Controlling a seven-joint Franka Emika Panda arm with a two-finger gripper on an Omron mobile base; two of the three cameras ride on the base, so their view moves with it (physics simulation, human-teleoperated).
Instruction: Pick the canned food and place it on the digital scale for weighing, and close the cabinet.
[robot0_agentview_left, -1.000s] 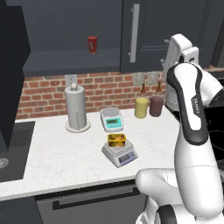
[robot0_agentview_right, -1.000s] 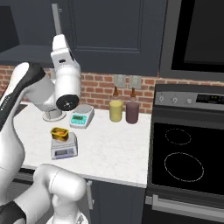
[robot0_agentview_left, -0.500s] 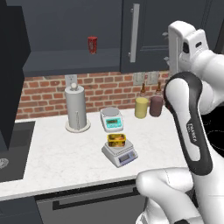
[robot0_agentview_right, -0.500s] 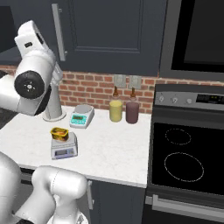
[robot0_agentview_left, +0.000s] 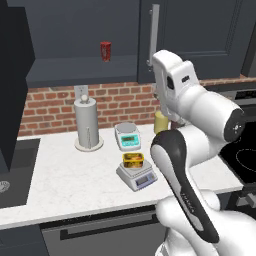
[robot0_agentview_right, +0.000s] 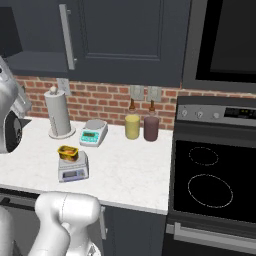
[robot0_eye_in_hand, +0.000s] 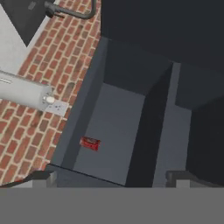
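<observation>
- Yellow tin (robot0_agentview_left: 133, 159) resting on square platter of grey scale (robot0_agentview_left: 136, 175), centre of left base frame; same pair at left-centre of right base frame, tin (robot0_agentview_right: 68, 151) atop scale (robot0_agentview_right: 73, 167).
- Scale on white worktop (robot0_agentview_left: 65, 177); second scale with teal front (robot0_agentview_left: 127, 136) just behind it, nearer brick wall.
- Paper towel roll (robot0_agentview_left: 86, 123) upright at left of both scales.
- Yellow bottle (robot0_agentview_right: 132, 123) and dark bottle (robot0_agentview_right: 151, 126) side by side against the brick, centre of right base frame.
- Cabinet (robot0_agentview_left: 80, 40) open at upper left of left base frame; red can (robot0_agentview_left: 105, 50) standing on its shelf.
- Hand frame tilted: open cabinet interior in centre, red can (robot0_eye_in_hand: 90, 143) at lower left of it.
- Pincer (robot0_eye_in_hand: 109, 178) at bottom of hand frame, tips set wide apart, nothing between them.
- Stove (robot0_agentview_right: 212, 175) at right of right base frame.
</observation>
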